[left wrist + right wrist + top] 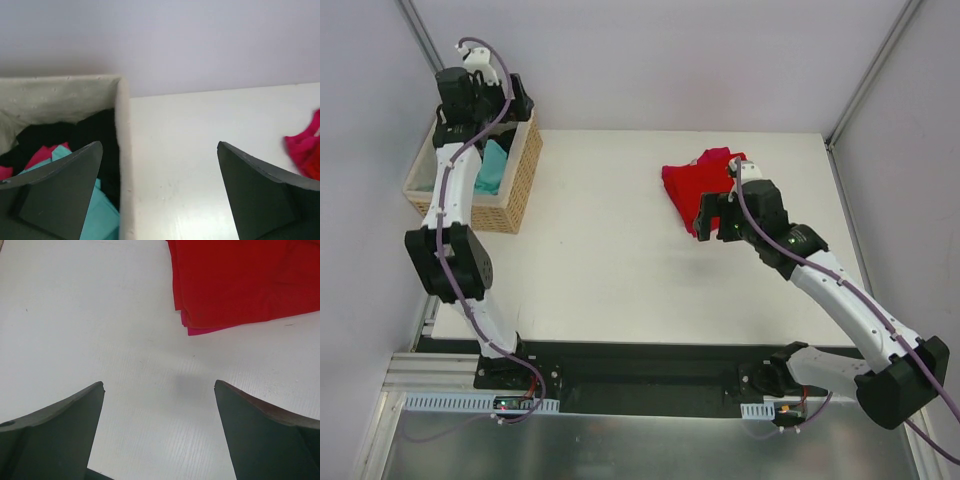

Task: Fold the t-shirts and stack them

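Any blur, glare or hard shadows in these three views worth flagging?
Top external: even, soft light, no hard shadows, sharp throughout. Left wrist: near fingers and basket rim slightly soft. Right wrist: red t-shirt crisp, one faint shadow on the table.

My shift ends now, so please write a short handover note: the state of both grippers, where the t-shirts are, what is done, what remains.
Left gripper: open, empty, above the woven tan basket.
Right gripper: open, empty, over the white table, beside the bright red cloth t-shirt.
Done: the red t-shirt lies folded on a magenta cloth t-shirt.
Left: the teal t-shirt, the black t-shirt and a second magenta one lie in the basket, to fold and stack.
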